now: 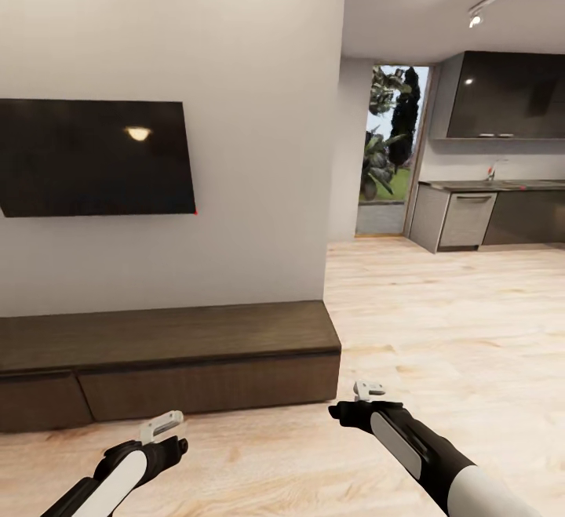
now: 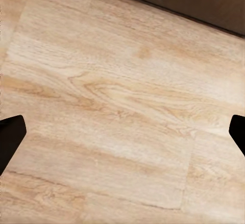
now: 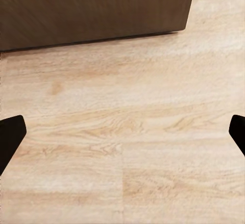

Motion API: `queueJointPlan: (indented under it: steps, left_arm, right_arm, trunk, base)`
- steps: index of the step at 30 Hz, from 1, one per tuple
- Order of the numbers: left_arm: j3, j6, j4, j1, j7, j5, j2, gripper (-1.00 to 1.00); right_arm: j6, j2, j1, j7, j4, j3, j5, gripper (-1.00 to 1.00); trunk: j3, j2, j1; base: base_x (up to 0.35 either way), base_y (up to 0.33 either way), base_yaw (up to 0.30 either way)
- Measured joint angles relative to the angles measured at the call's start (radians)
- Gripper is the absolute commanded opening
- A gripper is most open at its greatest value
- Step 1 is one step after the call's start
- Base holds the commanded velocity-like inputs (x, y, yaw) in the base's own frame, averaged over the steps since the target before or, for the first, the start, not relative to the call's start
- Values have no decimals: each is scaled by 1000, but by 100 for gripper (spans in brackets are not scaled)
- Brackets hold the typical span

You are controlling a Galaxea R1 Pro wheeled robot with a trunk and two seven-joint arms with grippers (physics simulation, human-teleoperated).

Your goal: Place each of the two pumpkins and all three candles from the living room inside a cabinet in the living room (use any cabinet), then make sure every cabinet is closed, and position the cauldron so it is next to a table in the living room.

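Facing the closed cabinet (image 1: 169, 360) under the wall television (image 1: 94, 158), with both the left gripper (image 2: 122, 132) and right gripper (image 3: 122, 132) spread wide and carrying nothing above pale wood flooring (image 1: 439, 329), it looks between fetches, needing next to find pumpkins or candles elsewhere, the kitchen (image 1: 486, 180) lying beyond the cabinet's end.

A long, low dark-brown cabinet (image 1: 169, 364) is set against the wall. Its plain front panels are shut.

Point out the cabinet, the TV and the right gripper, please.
cabinet (image 1: 169, 336), head view, on its flat top.
TV (image 1: 94, 158), head view, middle of the screen.
right gripper (image 1: 369, 390), head view, at its fingertips.
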Motion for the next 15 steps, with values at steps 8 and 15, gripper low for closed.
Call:
queueJointPlan:
  steps: [8, 15]
  left_arm:
    - [-1, -1, 8, 0, 0, 0, 0, 100]
    - [-1, -3, 8, 0, 0, 0, 0, 100]
  right_arm:
    - [-1, 0, 0, 0, 1, 0, 0, 100]
    - [-2, 0, 0, 4, -1, 2, 3, 100]
  trunk:
    - [25, 56, -31]
    - [47, 105, -58]
  base:
    - [0, 0, 0]
    - [0, 0, 0]
